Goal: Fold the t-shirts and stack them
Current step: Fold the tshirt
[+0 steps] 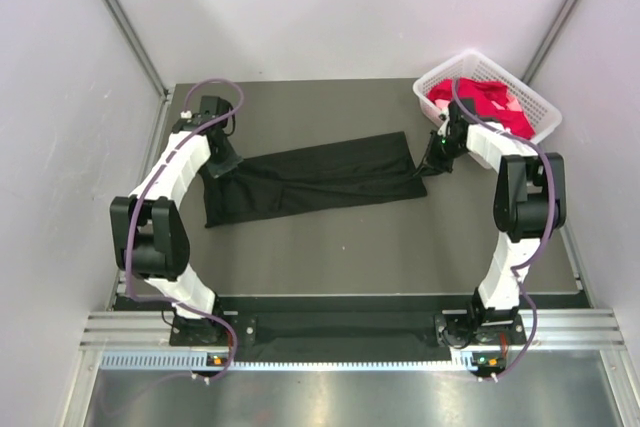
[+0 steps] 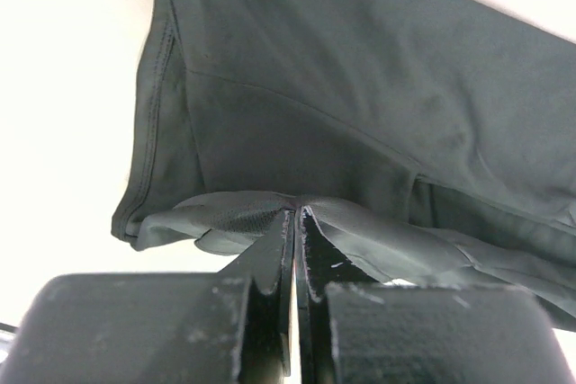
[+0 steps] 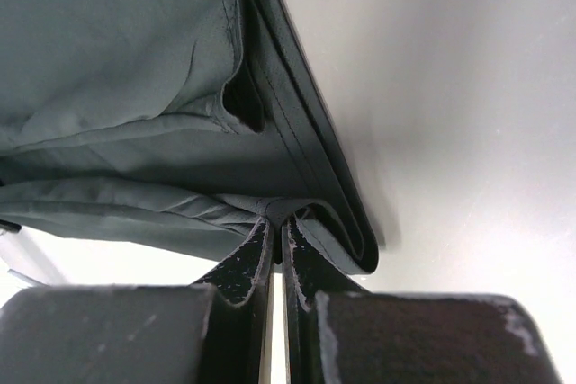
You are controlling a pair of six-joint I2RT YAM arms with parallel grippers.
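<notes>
The black t-shirt [image 1: 315, 179] lies stretched in a long folded strip across the middle of the table. At its left end my left gripper [image 1: 222, 164] is shut on a pinch of its fabric; in the left wrist view the cloth [image 2: 360, 96] bunches over the closed gripper [image 2: 297, 213]. My right gripper [image 1: 436, 155] is shut on the strip's right end, and the right wrist view shows the folded hem [image 3: 135, 87] gathered at the closed gripper [image 3: 277, 222]. Red [image 1: 480, 99] and pink [image 1: 512, 104] t-shirts lie heaped in the basket.
A white lattice basket [image 1: 541, 114] stands at the back right corner, just behind my right arm. Grey walls close in the table [image 1: 380, 247] on three sides. A metal rail [image 1: 340, 332] carries both arm bases along the near edge.
</notes>
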